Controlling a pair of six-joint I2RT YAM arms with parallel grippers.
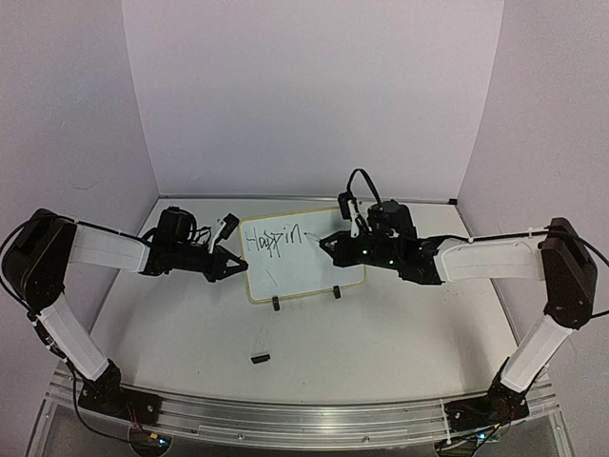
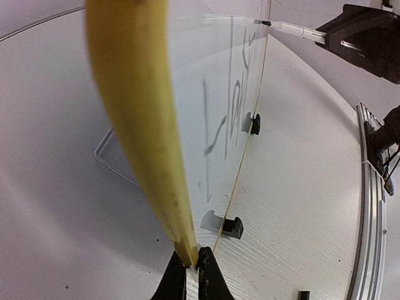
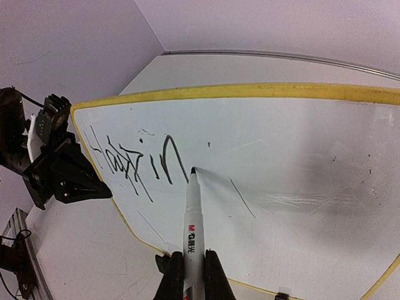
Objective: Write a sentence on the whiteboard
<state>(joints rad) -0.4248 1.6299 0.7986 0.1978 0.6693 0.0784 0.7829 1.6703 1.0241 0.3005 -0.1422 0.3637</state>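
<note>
The whiteboard (image 1: 303,257) stands upright on two black clip feet in the middle of the table, its yellow rim (image 3: 250,91) plain in the right wrist view. Black handwriting of the sentence (image 3: 134,161), reading "Happin", runs along its top left. My left gripper (image 2: 191,265) is shut on the board's left edge (image 2: 134,106). My right gripper (image 3: 193,275) is shut on a white marker (image 3: 193,219), whose black tip (image 3: 192,170) touches the board just right of the last letter. From above, the left gripper (image 1: 228,263) and right gripper (image 1: 333,243) flank the board.
A small black cap (image 1: 259,358) lies on the table in front of the board. Clip feet (image 2: 232,227) hold the board's lower edge. A metal rail (image 1: 285,419) runs along the near table edge. Walls close in behind and at both sides.
</note>
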